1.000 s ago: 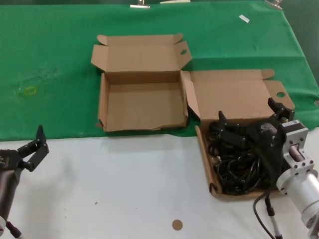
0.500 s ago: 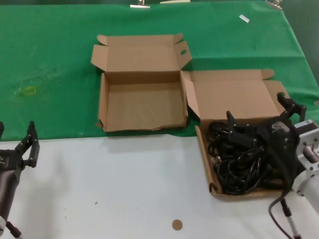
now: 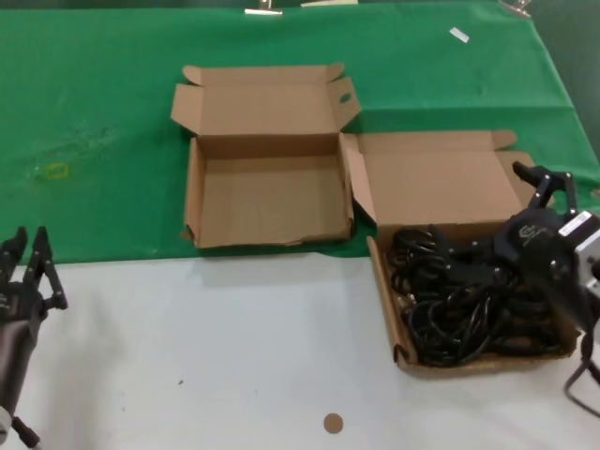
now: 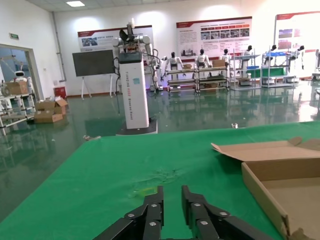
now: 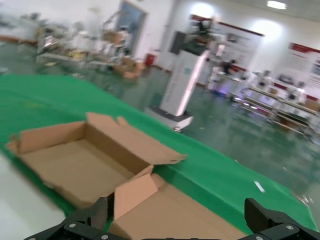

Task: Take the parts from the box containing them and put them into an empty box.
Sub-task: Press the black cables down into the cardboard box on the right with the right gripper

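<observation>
The box containing the parts (image 3: pixel 399 349) lies at the right on the white table edge, filled with tangled black cables (image 3: pixel 459 309); its lid (image 3: pixel 436 183) lies back on the green cloth. The empty box (image 3: pixel 267 202) sits open to its left, and the right wrist view shows it too (image 5: pixel 70 160). My right gripper (image 3: pixel 494 217) hangs over the far right of the cable box, jaws wide open and holding nothing (image 5: pixel 182 220). My left gripper (image 3: pixel 28 258) waits at the table's left edge, its fingers (image 4: pixel 156 210) a narrow gap apart and empty.
A green cloth (image 3: pixel 103 122) covers the far half of the table and the near half is white (image 3: pixel 216 356). A small brown disc (image 3: pixel 333 424) lies near the front edge. Beyond the table is a hall with a robot stand (image 4: pixel 134 90).
My right gripper has drawn back to the right from above the cables, still open. My left gripper has closed to a narrow gap. The boxes and cables have stayed put.
</observation>
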